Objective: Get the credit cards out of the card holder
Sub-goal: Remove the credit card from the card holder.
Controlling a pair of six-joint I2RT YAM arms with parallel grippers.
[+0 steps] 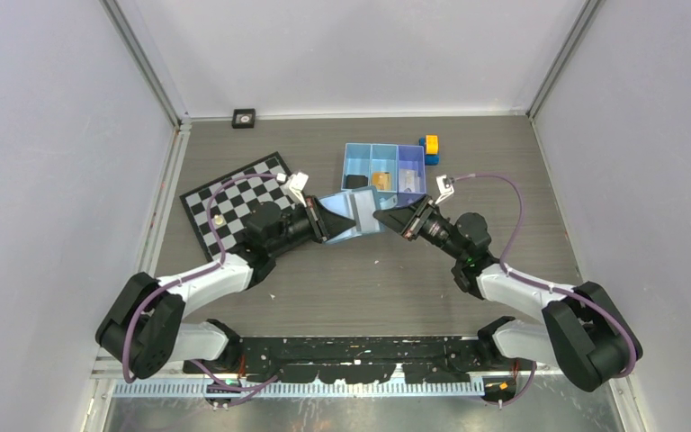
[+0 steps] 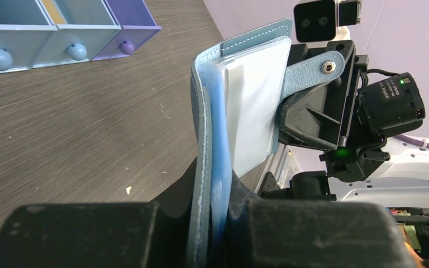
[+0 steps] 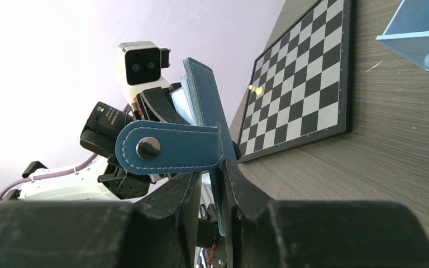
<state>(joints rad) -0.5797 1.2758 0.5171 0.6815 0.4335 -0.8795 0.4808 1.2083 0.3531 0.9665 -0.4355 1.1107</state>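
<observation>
Clamped left jaws on one flap of the card holder, right jaws on the other; held it spread above the tabletop, just in front of the blue tray.
Risked slipping or tearing a flap if pulled harder apart, and left no jaws free for the pale card in its clear pocket. Could make out a tan card in the tray, but not grip depth.

No text legible; motor label seemingly too blurred.
</observation>
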